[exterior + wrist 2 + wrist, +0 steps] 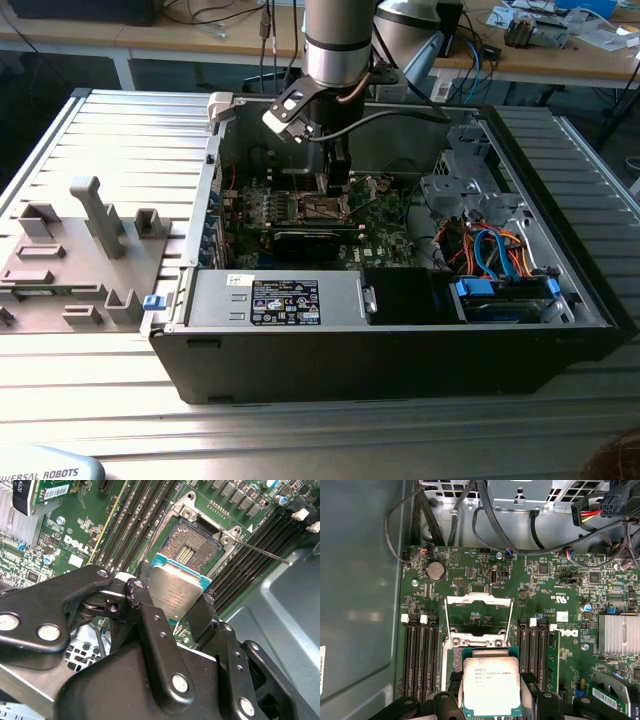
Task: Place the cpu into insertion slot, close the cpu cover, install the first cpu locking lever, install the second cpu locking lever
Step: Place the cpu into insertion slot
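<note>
Gripper (pixel 172 596) clamps the cpu (pixel 491 685) by its edges, near the slot (pixel 192 547). Likely light, stiff, fragile — you'd grip edges only.

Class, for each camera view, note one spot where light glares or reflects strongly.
Exterior view: a white glare patch on the wrist mount. First wrist view: the cpu shines pale on its metal top; the case wall carries a soft sheen. Second wrist view: highlights streak the black end effector.
</note>
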`<state>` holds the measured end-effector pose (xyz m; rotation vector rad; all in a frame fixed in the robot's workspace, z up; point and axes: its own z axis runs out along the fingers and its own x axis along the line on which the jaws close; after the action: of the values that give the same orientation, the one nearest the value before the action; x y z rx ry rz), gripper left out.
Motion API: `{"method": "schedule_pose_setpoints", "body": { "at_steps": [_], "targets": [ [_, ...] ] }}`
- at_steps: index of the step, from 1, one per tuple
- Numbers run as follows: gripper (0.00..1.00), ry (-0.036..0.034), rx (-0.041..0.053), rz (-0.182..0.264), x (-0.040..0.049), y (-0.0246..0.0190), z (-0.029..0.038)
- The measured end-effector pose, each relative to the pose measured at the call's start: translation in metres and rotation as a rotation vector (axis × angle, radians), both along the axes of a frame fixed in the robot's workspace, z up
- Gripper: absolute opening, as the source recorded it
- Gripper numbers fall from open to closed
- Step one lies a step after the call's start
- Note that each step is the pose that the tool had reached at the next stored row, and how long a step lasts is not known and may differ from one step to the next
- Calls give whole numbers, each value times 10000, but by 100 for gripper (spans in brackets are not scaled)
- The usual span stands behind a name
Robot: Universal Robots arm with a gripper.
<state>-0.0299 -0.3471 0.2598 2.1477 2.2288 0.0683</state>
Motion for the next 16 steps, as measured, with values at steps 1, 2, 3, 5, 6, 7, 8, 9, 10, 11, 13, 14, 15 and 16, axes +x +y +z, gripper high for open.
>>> {"method": "schedule_pose_setpoints", "body": {
  "at_steps": [1,2,3,5,6,7,8,9,10,11,13,14,15,16],
  "targets": [
    [54,0,0,0,0,0,-2],
    [54,0,0,0,0,0,-4],
    [54,0,0,0,0,0,-6],
    [54,0,0,0,0,0,-9],
    [54,0,0,0,0,0,-11],
    [54,0,0,0,0,0,-12],
    [54,0,0,0,0,0,-13],
    [54,-1,0,0,0,0,-16],
    [54,0,0,0,0,0,-17],
    [54,0,0,0,0,0,-18],
    [54,0,0,1,0,0,-21],
    [54,0,1,0,0,0,-23],
    [54,0,1,0,0,0,-25],
    [54,-1,1,0,0,0,-27]
  ]
}}
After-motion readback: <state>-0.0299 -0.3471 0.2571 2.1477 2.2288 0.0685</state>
